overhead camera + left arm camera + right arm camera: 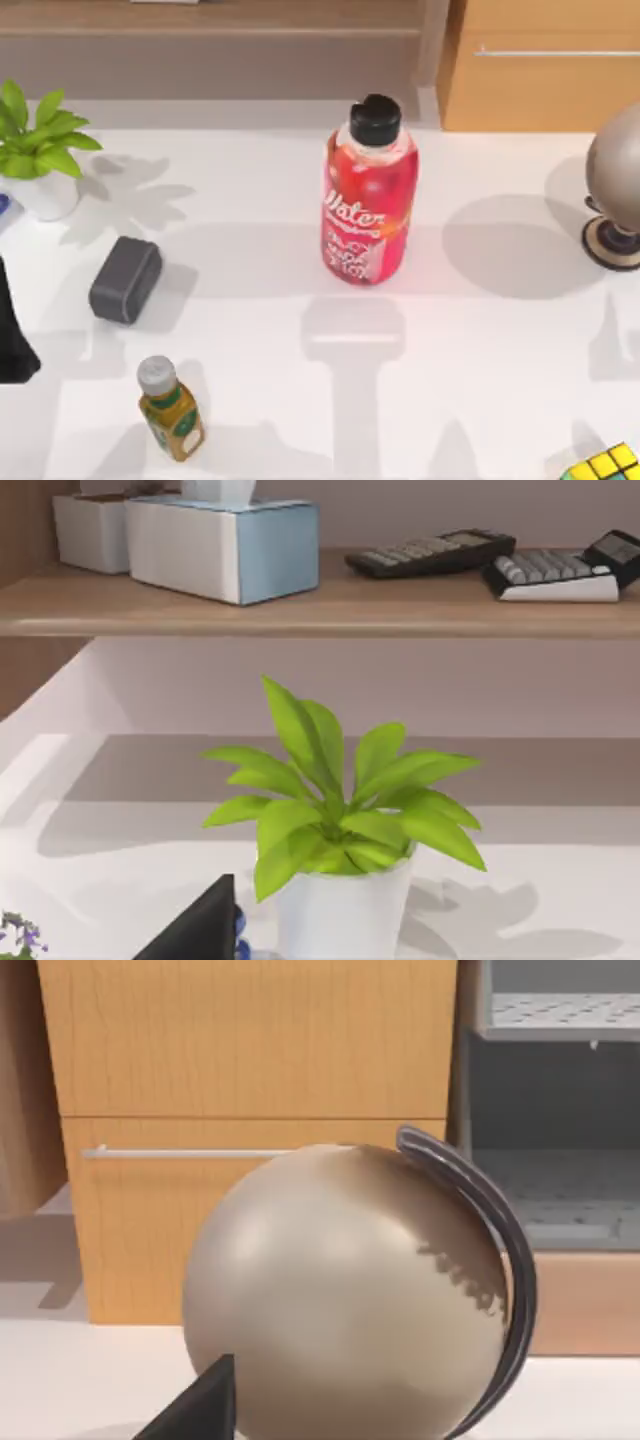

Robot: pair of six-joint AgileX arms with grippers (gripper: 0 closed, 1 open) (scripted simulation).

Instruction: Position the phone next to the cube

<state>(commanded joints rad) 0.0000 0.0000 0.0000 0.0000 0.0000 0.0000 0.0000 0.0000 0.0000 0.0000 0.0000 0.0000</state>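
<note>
The cube (605,465), with yellow and green stickers in a black grid, sits at the table's front right corner, cut off by the picture's edge. The phone is out of view. My left arm (12,340) is a dark shape at the table's left edge, in front of the potted plant. In the left wrist view a dark wedge of my left gripper (200,935) points toward the plant. The right wrist view has a dark wedge of my right gripper (200,1410) in front of the globe.
A red water bottle (368,195) stands mid-table. A thick dark-grey rounded block (125,280) and a small yellow bottle (172,410) lie at left. A potted plant (40,160) stands far left, a beige globe (615,190) far right. A blue sliver (3,208) shows beside the pot.
</note>
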